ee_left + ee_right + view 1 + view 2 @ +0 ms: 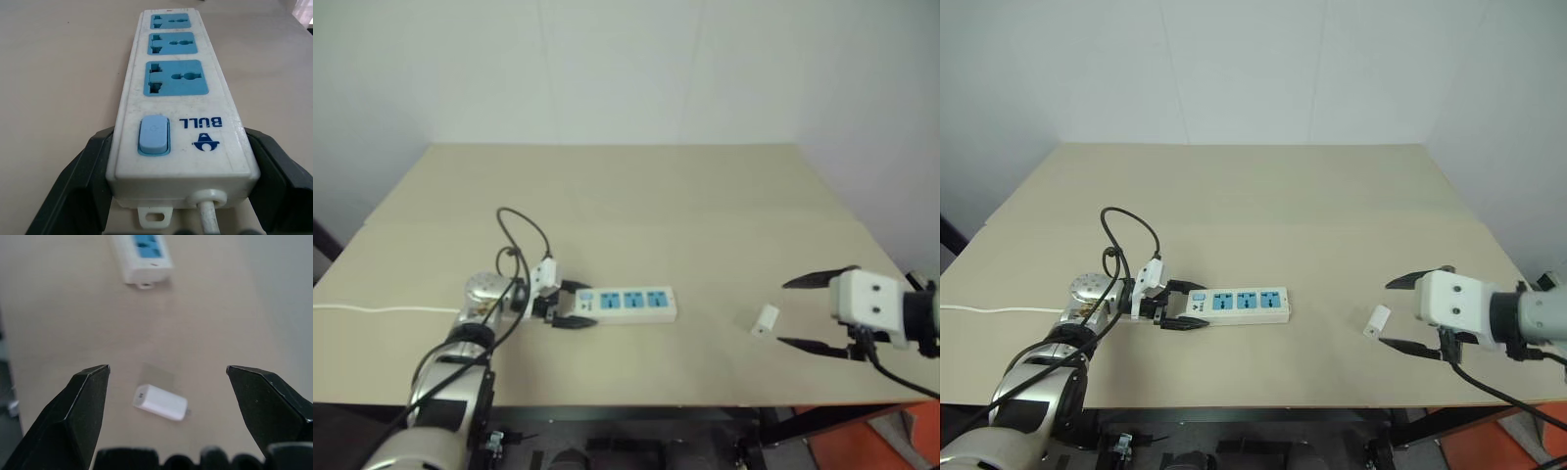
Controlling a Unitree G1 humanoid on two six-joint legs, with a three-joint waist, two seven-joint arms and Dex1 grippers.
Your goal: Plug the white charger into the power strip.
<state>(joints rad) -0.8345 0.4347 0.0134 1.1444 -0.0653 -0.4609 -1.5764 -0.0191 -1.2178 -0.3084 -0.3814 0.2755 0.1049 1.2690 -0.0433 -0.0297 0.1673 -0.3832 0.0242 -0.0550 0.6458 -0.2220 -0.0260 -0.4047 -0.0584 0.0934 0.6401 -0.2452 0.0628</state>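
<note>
Right wrist view: the white charger [160,402] lies on the table [705,225] ahead of the right gripper [166,382]'s spread fingers, untouched. Left gripper [570,304] clamps the power strip [626,304]'s switch end.

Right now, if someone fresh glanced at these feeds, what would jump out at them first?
Probably the power strip with its three blue sockets, lying near the table's front edge, its switch end clamped in the left gripper. Next, the white charger lying loose on its side toward the table's right, with the right gripper hanging wide open short of it and well above the table, not touching it.
</note>
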